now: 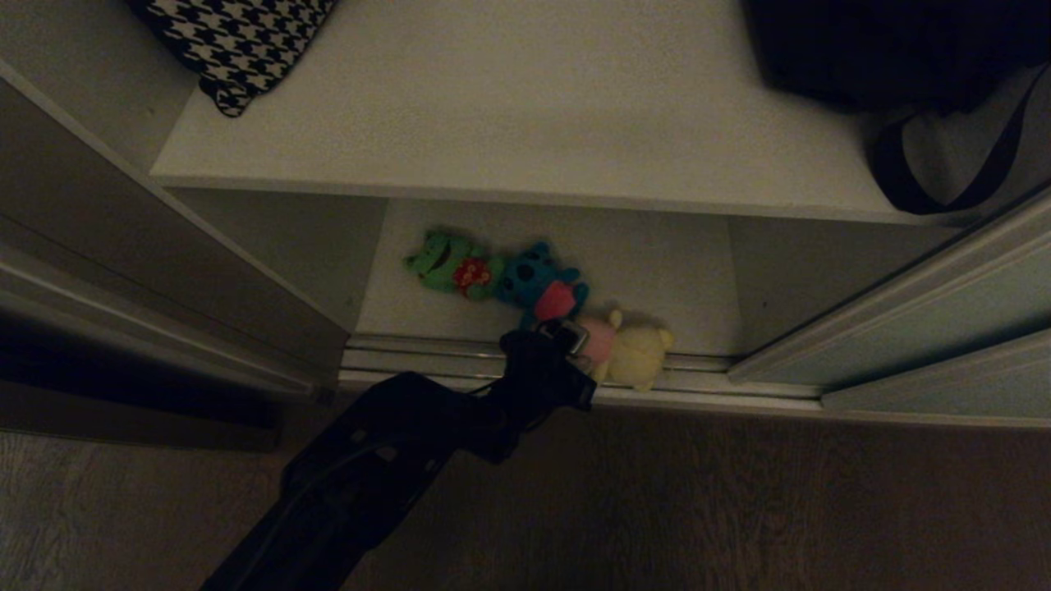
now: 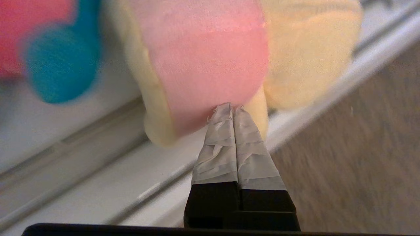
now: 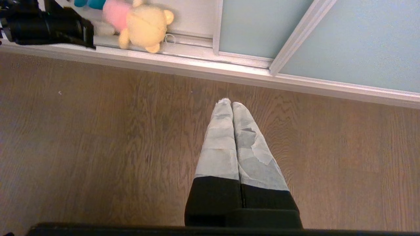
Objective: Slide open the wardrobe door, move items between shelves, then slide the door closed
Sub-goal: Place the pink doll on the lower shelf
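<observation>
On the lower shelf [image 1: 657,263] at frame centre lie the green toy [image 1: 447,264], blue toy [image 1: 538,283] and cream-yellow toy [image 1: 636,355] touching in a row, the grey-green sliding door [image 1: 944,316] open at right.

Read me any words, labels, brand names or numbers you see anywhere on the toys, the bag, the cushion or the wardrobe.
None: no readable text in any view.
Cream-yellow plush toy: plain pink and cream, no tag visible.
Green plush toy and blue plush toy: patches and spots only.
Houndstooth cushion: pattern only.
Black bag: too dark to tell.
Sliding wardrobe door: blank.
</observation>
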